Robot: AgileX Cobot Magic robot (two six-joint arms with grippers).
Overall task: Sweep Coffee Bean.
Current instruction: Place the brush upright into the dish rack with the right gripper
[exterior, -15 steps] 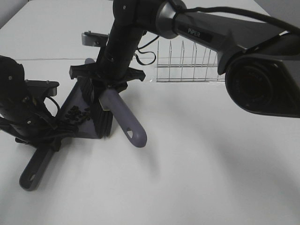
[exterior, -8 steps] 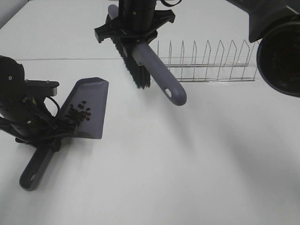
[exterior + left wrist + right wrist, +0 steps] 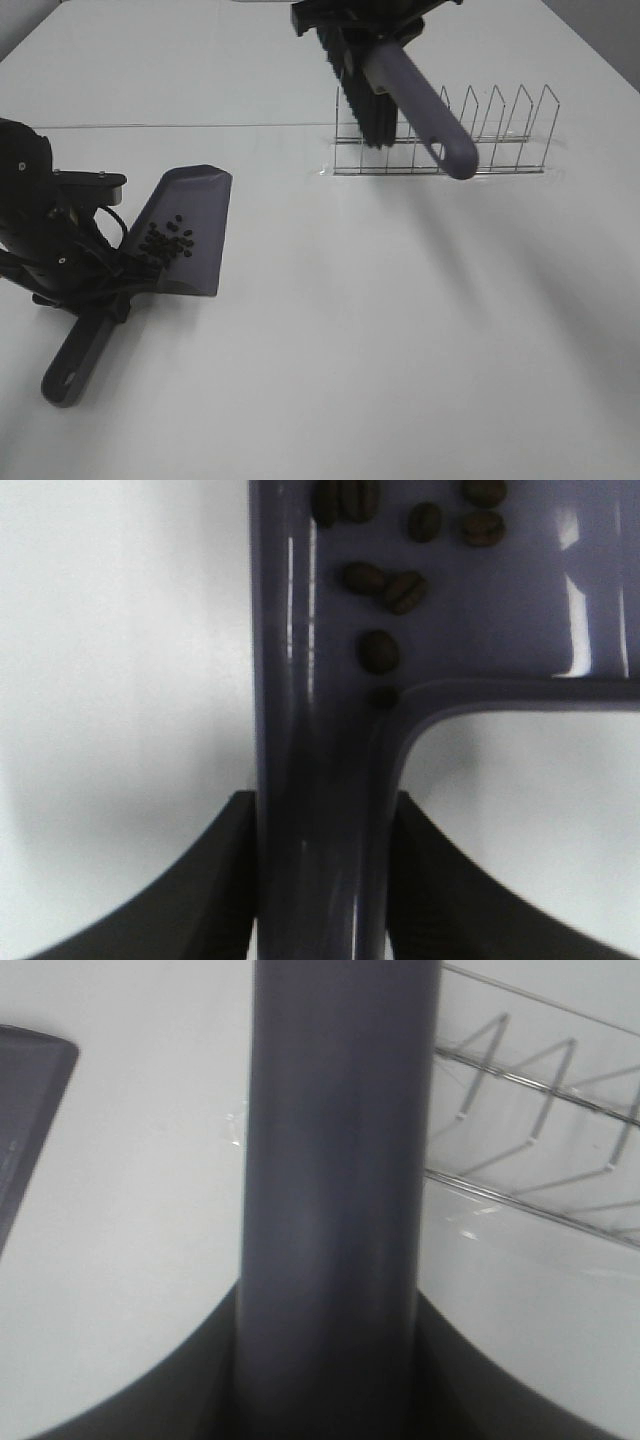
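Jaws of the left gripper (image 3: 322, 825) are closed on the handle of the dustpan (image 3: 200, 195), which rests at the near left of the white table (image 3: 400, 350) — the coffee bean (image 3: 167, 240) cluster lies inside the pan, toward its handle end. Jaws of the right gripper (image 3: 330, 1360) are closed on the handle of the brush (image 3: 415, 100), holding it in the air at the far side — bristles down, by the left end of the wire rack (image 3: 500, 135) and well apart from the dustpan.

White tabletop (image 3: 400, 350), faint seam (image 3: 150, 126) across it; wire rack (image 3: 505, 150) at the back
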